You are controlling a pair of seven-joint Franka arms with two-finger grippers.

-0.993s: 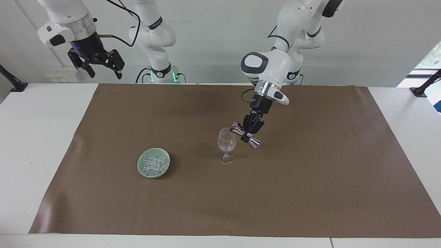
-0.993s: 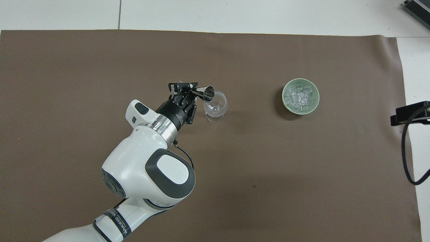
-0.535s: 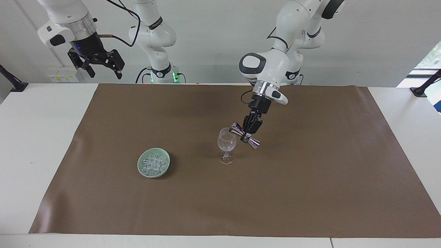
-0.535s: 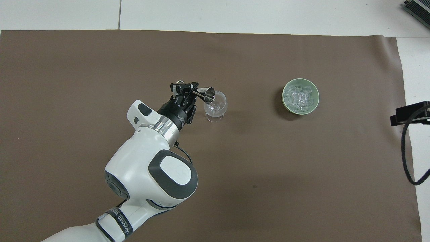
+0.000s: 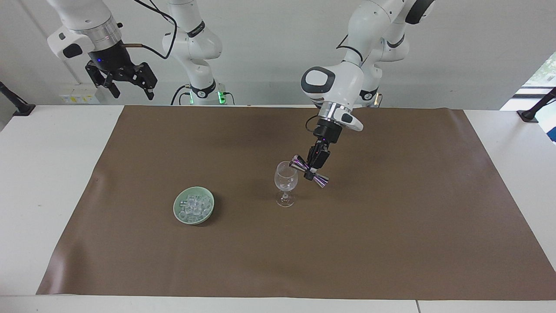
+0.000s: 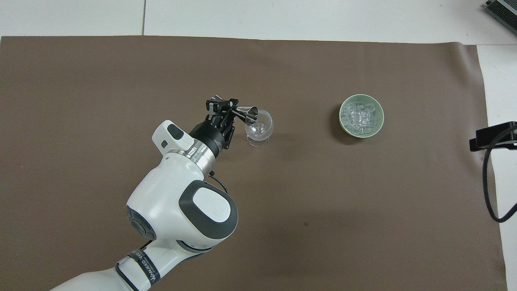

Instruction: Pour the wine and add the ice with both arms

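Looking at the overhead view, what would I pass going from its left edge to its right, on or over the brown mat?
Left gripper → metal jigger → wine glass → green bowl of ice.

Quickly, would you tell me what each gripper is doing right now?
Left gripper: shut on the metal jigger, tipped at the wine glass rim.
Right gripper: open, empty, waiting raised at the table's edge.
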